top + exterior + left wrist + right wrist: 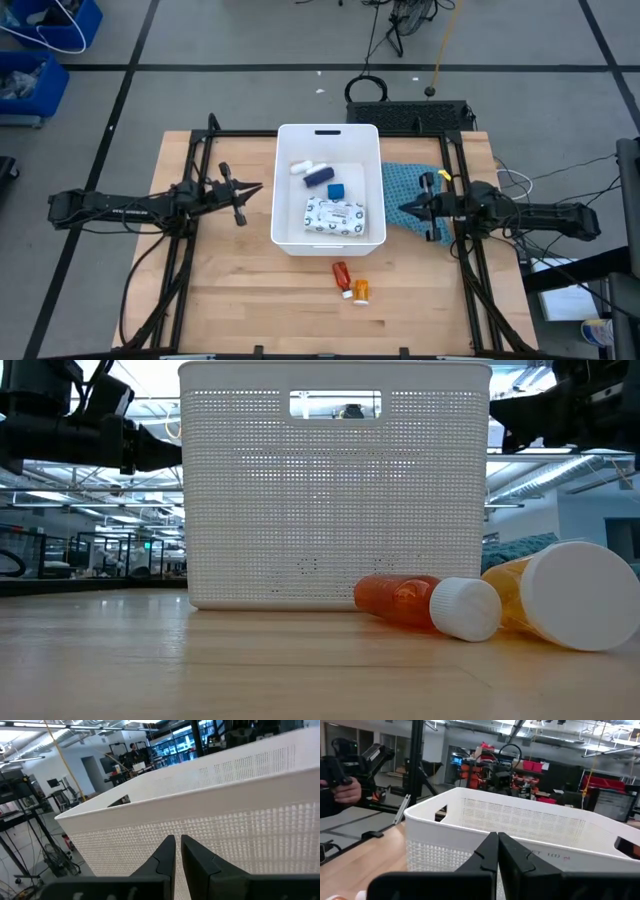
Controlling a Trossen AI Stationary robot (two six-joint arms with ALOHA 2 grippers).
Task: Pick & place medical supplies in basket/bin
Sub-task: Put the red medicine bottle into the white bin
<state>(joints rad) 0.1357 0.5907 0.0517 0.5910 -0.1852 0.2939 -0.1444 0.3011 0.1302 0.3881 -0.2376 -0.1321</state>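
Nearest the front edge of the pale wooden worktop (pixel 230 300), two items lie outside the bin: a small orange plastic bottle with a white cap (pixel 361 291) and, just beside it toward the bin, a red plastic bottle with a white cap (pixel 342 274). Both lie on their sides. In the high view the red bottle's long axis runs roughly front to back, slightly slanted, cap toward the front edge; the orange one lies at a small angle to it, its cap end toward the front edge too.

Behind them stands the large white perforated plastic bin (pixel 283 190), its long axis front to back and its handle slot at the far rim. Inside it lie a flat white patterned packet (pixel 336 215), a small blue cube (pixel 336 191), a dark blue piece (pixel 317 176) and two white rolls (pixel 302 167). So most of the supplies look placed, with the two bottles seemingly left.

The left tool (pixel 258 187) hangs just beside the bin's left wall, fingers nearly together and holding nothing. The right tool (pixel 404 209) hangs on the bin's right, over a teal cloth (pixel 398 185), closed and empty.
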